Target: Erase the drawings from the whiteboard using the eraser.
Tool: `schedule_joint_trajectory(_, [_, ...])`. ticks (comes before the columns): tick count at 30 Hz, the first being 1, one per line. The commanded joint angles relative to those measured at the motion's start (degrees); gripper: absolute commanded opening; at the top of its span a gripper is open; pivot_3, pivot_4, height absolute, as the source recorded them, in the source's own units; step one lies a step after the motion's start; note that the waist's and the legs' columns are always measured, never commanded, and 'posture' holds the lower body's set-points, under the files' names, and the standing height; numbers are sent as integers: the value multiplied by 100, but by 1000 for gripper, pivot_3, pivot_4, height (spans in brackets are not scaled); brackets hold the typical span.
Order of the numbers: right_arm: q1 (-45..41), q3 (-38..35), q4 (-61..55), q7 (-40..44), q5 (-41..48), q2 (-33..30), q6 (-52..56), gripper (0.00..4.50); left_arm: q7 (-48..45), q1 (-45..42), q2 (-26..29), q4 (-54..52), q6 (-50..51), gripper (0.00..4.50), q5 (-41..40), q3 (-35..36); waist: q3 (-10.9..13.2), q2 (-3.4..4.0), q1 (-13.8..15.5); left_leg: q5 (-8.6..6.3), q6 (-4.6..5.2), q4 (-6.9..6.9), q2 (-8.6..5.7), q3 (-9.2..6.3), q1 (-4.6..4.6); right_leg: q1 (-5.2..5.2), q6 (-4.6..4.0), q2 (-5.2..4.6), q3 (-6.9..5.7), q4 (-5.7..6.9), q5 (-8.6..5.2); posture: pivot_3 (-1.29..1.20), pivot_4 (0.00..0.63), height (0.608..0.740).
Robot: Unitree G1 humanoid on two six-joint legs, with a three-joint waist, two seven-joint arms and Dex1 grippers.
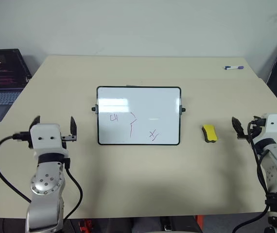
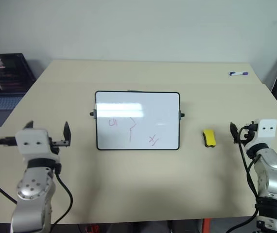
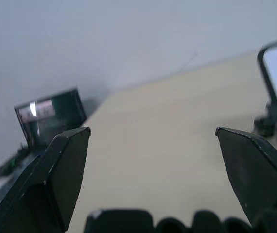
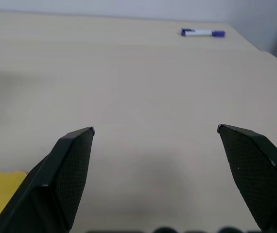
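Observation:
The whiteboard [image 1: 148,104] stands at the middle of the table, white with a thin black frame. Purple-red drawings sit on its lower half: a small "CH" mark [image 1: 114,117], an angular line [image 1: 132,124] and an x-like squiggle [image 1: 153,135]. The yellow eraser [image 1: 209,133] lies on the table right of the board. My left gripper [image 1: 54,125] hovers left of the board, open and empty. To the right of the eraser my right gripper [image 2: 243,131] stands open and empty; the right wrist view shows the eraser [image 4: 0,194] beside one finger.
An open laptop [image 1: 2,77] stands off the table's far left. A white marker pen with a purple cap [image 1: 234,67] lies near the far right corner. The tan table [image 1: 138,184] has bare room in front of the board.

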Motion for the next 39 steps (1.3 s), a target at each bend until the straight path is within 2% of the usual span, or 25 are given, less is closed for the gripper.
schedule_joint_trajectory(1, [-114, -13, -237, 109, 61, -99, -2, 4446, -10, -355, 90, -326, 227, 4500, -38, 238, 0, 0, 1, 0, 0, 0, 0, 1, 0, 0, 0, 0, 0, 0, 0, 0, 150, 740])
schedule_joint_trajectory(4, [-39, 48, -364, -58, -38, 88, -73, 4446, -296, -860, 182, -29, 550, 4500, -365, 242, 1, -1, 1, 0, 0, 1, -2, 0, 0, 1, 0, 0, -1, 0, 0, 0, 150, 740])
schedule_joint_trajectory(7, [259, 142, -1143, -236, -47, 211, 149, 4446, -1058, -1517, 597, 383, 758, 4500, -901, 211, 3, 1, 19, 0, 0, 1, 0, -5, -1, 0, 1, 4, -4, 1, 0, 0, 150, 740])
schedule_joint_trajectory(13, [967, 142, -3112, -336, 667, 102, 1555, 4446, -2989, -2895, 1426, 781, 1355, 4500, -2261, -317, 8, 0, 20, -1, -5, 3, -3, -6, -16, -8, 5, 4, -6, -4, 0, 0, 150, 740])
schedule_joint_trajectory(15, [1201, 93, -3614, -272, 969, -27, 2026, 4446, -3857, -3344, 1644, 854, 1596, 4500, -2807, -654, 11, -6, 11, -2, -8, 4, -3, -6, -17, -8, 7, 3, -6, -7, -1, 0, 150, 740])
schedule_joint_trajectory(18, [1410, 120, -4181, -293, 1350, -79, 2516, 4446, -4937, -3784, 1899, 1136, 1691, 4500, -3157, -1203, 13, -4, 9, -2, -9, 3, -3, -9, -14, -7, 8, 6, -8, -8, -2, 0, 150, 740])
schedule_joint_trajectory(22, [1497, 224, -4585, -485, 1464, -50, 2890, 4446, -6174, -4140, 2026, 1540, 1275, 4500, -2980, -2131, 18, 3, -31, -2, -8, 3, -1, -6, -4, -6, 8, 14, -2, 0, -2, 0, 150, 740])
schedule_joint_trajectory(25, [1481, 457, -4683, -648, 1319, 15, 2956, 4446, -6637, -4398, 1800, 1813, 1005, 4500, -2845, -2643, 21, -1, -11, -2, -8, 4, 0, -10, -5, -7, 7, 21, -4, 1, -2, 0, 150, 740])
schedule_joint_trajectory(29, [1480, 682, -4693, -782, 1231, 116, 2954, 4446, -6901, -4504, 1615, 2075, 719, 4500, -2664, -2892, 23, 1, -24, -2, -6, 3, -7, -25, -23, 0, 7, 17, -14, -10, -2, 0, 150, 740])
schedule_joint_trajectory(32, [1309, 846, -4496, -1147, 942, 296, 2961, 4446, -7035, -4536, 1491, 2208, 552, 4500, -2514, -3072, 24, 6, -15, 4, -5, 17, -23, -101, -59, 4, 8, -5, -94, -17, -3, 0, 150, 740])
schedule_joint_trajectory(39, [672, 796, -3657, -1928, 526, 663, 3662, 4446, -7476, -4478, 1596, 2225, 259, 4500, -2252, -3286, 25, 7, 13, 3, -4, 20, -22, -94, -74, -15, 5, 9, -91, -13, -4, 0, 150, 740])
